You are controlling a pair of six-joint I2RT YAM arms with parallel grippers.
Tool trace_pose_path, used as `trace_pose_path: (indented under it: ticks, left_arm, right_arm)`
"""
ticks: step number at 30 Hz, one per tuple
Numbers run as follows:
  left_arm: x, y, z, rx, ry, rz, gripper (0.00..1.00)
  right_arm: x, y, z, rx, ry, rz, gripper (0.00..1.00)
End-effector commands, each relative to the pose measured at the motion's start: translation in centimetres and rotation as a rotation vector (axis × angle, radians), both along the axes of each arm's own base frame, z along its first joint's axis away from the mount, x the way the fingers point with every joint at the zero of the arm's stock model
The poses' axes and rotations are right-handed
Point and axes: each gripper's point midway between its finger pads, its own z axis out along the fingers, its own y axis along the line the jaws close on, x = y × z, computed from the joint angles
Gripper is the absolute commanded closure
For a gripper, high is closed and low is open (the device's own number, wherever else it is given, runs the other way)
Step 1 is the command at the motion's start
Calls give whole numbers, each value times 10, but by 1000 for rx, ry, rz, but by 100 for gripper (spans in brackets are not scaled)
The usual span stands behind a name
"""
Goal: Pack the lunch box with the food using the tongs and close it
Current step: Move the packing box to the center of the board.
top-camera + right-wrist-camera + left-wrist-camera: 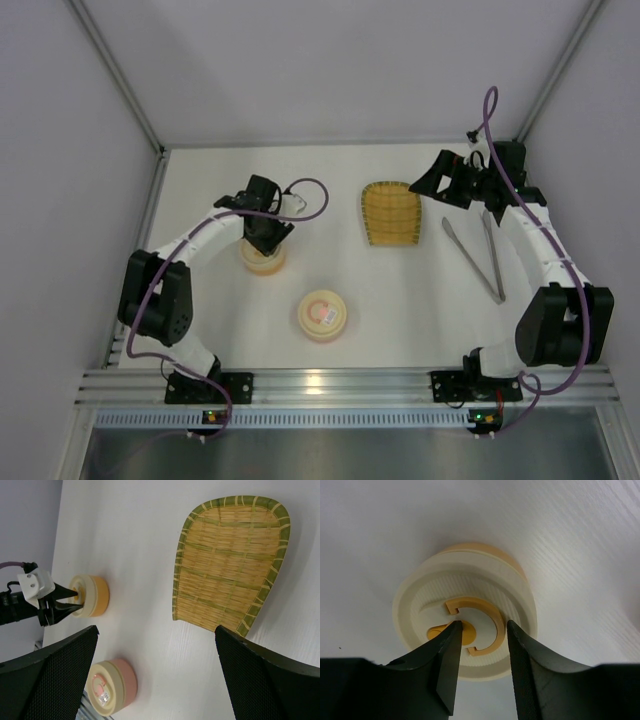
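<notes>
An orange round lunch box with a cream lid stands left of centre. My left gripper hangs right over it, fingers pointing down at the lid. In the left wrist view that gripper is partly shut, and the lid's orange C-shaped handle lies in the gap. The silver tongs lie flat on the right side of the table, untouched. My right gripper is wide open and empty, hovering between the tongs and the woven tray. The food is out of view.
The yellow woven tray lies at centre right with nothing on it. A pink round box with a cream lid stands near the front middle. Grey walls close in the table on three sides.
</notes>
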Motion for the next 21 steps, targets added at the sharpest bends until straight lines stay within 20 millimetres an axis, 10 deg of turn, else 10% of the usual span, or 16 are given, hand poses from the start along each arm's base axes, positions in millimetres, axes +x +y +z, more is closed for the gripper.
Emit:
trace_pose_path:
  ticks: [1,21]
  left_arm:
    - [-113,16,-46,75,451,-96,55]
    - [-207,19,-19,135,613,-500,54]
  right_arm:
    - [6,3,29,-4,-98,25,1]
    - [2,3,33,-8,-109,31,1]
